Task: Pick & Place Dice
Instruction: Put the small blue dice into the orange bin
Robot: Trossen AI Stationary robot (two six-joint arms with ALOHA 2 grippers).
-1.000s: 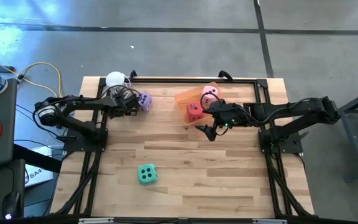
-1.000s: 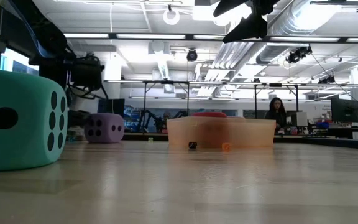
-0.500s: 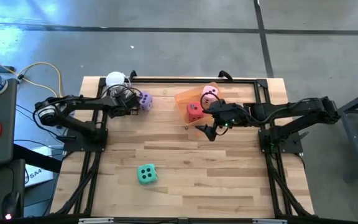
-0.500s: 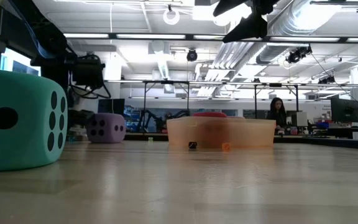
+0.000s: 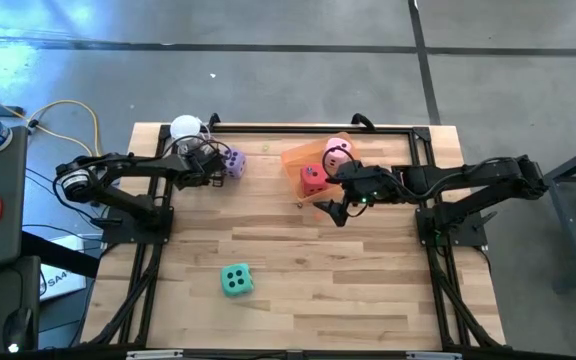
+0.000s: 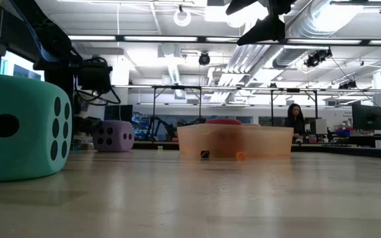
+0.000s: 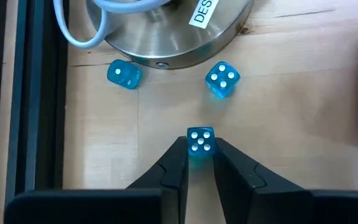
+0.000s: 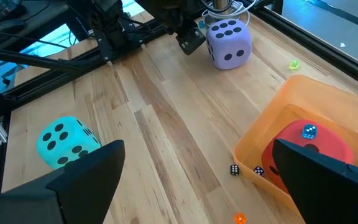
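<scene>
1. High view, far left: left gripper (image 5: 211, 166) low at the table beside the white cup (image 5: 185, 128), just left of the purple die (image 5: 233, 163).
2. Risk there, as a judgement: pinch sits only at the very fingertips, so the small blue die (image 7: 200, 140) could squirt out or twist free on lifting. Could also knock the two loose blue dice (image 7: 221, 79) lying near the cup's metal base (image 7: 166, 37).
3. Left jaws: narrow, pressed on both sides of that small blue die, with the die at their tips on the wood.
4. Near centre-left: green-teal die (image 5: 235, 281) alone on the table (image 5: 368, 290), well apart from both arms and not yet moved.
5. Far centre: red die (image 5: 312, 178) and pink die (image 5: 338, 152) inside the orange tray (image 5: 296, 157).
6. Right: right gripper (image 5: 336, 207) raised above the table, just near of the tray. Risk, as a judgement: any swing toward the tray may clip its wall and shove it.
7. Right jaws: spread wide, holding nothing, touching nothing.
</scene>
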